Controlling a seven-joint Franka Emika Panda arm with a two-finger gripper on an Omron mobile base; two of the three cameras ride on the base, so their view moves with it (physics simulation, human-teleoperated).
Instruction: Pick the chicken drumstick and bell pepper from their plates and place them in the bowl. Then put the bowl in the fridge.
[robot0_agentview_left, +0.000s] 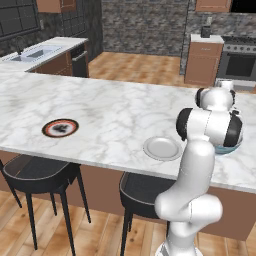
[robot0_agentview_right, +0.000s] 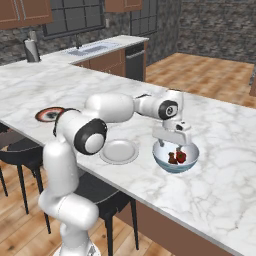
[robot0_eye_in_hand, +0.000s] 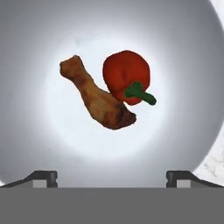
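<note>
bowl (robot0_agentview_right: 175, 159) holding chicken drumstick (robot0_eye_in_hand: 97, 99) touching bell pepper (robot0_eye_in_hand: 127, 76); end effector (robot0_agentview_right: 176, 141) hovering open, empty, above; rim grasp needing level lifting to avoid spilling.

- Chicken drumstick (robot0_eye_in_hand: 97, 99): brown, lying in the bowl (robot0_agentview_right: 175, 166), touching the pepper.
- Bell pepper (robot0_eye_in_hand: 127, 77): glossy red, green stem, beside it.
- Plates: white plate (robot0_agentview_right: 119, 151) near bowl; dark-centred plate (robot0_agentview_left: 60, 127) well apart.

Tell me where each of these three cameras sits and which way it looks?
Left base view: behind the arm's left, facing the counter; arm at lower right.
Right base view: behind its right; arm at lower left, gripper over the bowl.
Hand view: looks down into the bowl at drumstick and pepper; fingertips below.
Both base views share the white plate.
</note>
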